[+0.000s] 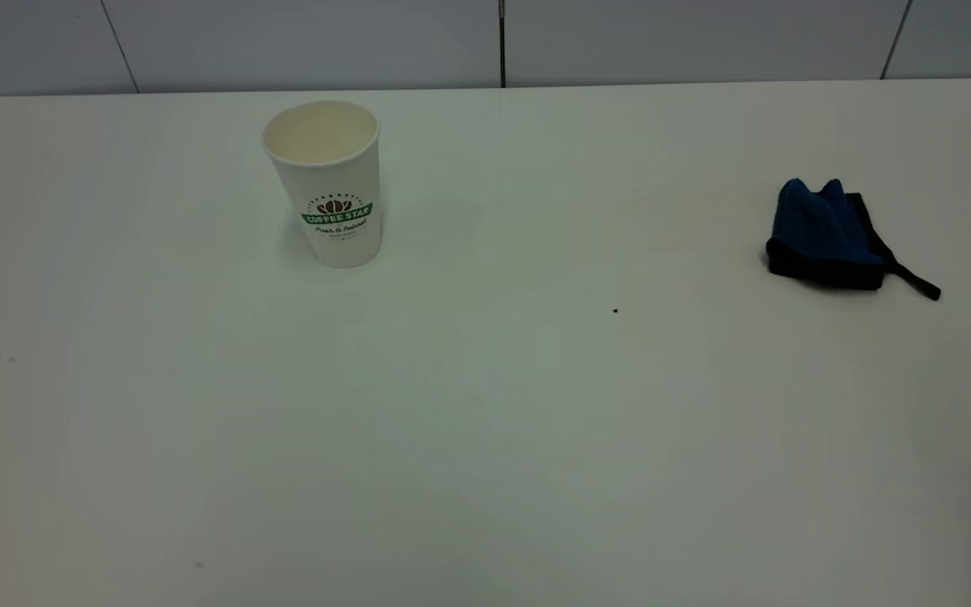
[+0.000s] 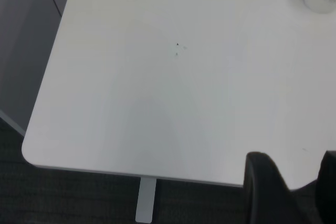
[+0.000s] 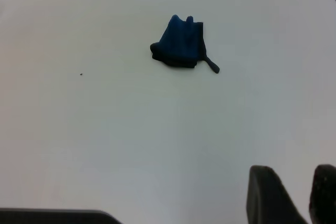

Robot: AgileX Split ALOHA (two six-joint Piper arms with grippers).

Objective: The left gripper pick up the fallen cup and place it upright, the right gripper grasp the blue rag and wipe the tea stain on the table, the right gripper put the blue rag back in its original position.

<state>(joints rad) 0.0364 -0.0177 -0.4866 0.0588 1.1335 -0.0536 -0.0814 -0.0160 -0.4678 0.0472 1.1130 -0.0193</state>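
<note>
While neither arm shows in the exterior view, each wrist view catches its own hand at the frame's lower right.

Cup: the cup (image 1: 327,181) stands upright at the upper left of the exterior frame, mouth open, green logo facing the camera, touching nothing else.
Cup, left wrist view: only its lower wall with part of the logo shows, cut off at the upper right corner.
Blue rag: the blue rag (image 1: 827,234) lies bunched at the right of the exterior frame, well apart from the cup, its black strap trailing toward the lower right.
Blue rag, right wrist view: it lies at the upper middle, strap pointing lower right; no cup appears here.
Tea stain: no brown blotch shows on the desk (image 1: 485,438) in any view; only a tiny black speck (image 1: 615,310) lies between cup and rag.
Left hand: the left hand (image 2: 302,192) hangs over the desk's near edge, fingers spread with a gap between them, holding nothing.
Right hand: the right hand (image 3: 304,195) hovers above bare desk, well apart from the rag, fingers apart and empty.
Only in left wrist view: the desk's rounded corner, a white leg (image 2: 146,200) and dark floor below.
</note>
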